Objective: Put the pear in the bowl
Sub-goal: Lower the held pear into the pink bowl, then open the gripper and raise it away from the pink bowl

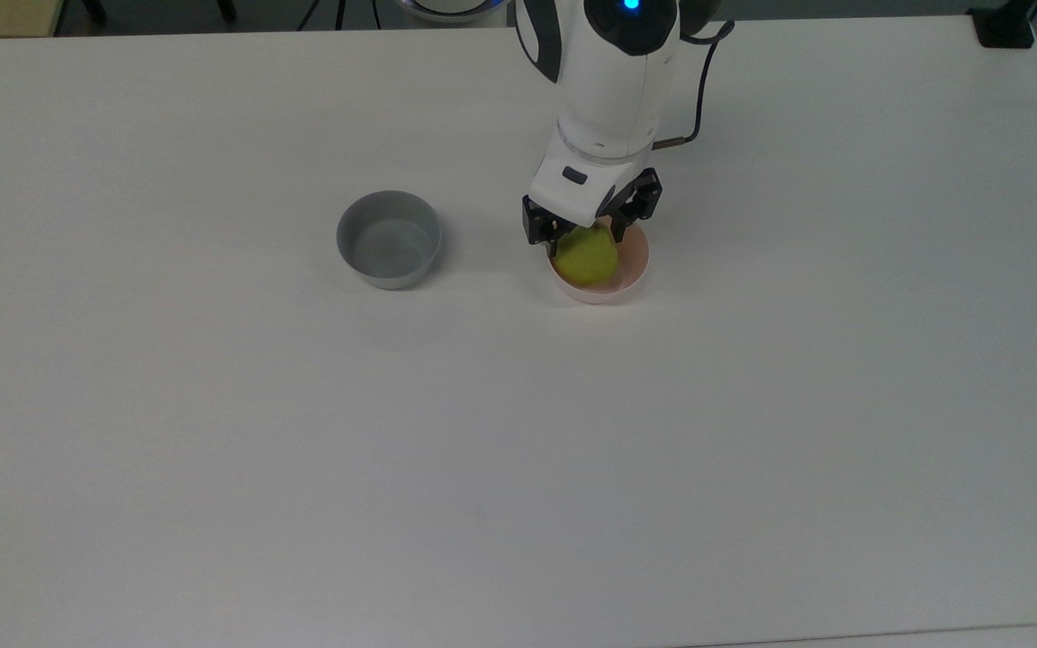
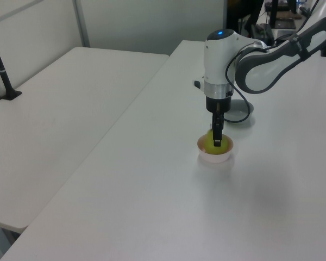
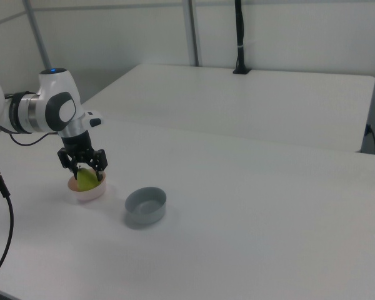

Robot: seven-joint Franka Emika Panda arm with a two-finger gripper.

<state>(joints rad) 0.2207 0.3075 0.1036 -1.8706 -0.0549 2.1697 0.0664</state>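
in the top view, from left to right: the small round grey bowl (image 1: 389,239) holds nothing; well apart to its right, the small round pale pink plastic bowl (image 1: 626,279) holds the yellow-green rounded pear (image 1: 585,256); the black two-finger gripper (image 1: 592,236) is directly over it, fingers around the pear's top, but i cannot tell if it is clenched or released; the white table (image 1: 518,450) carries both bowls.

One overhead, two oblique opposite views share the table (image 1: 518,450).
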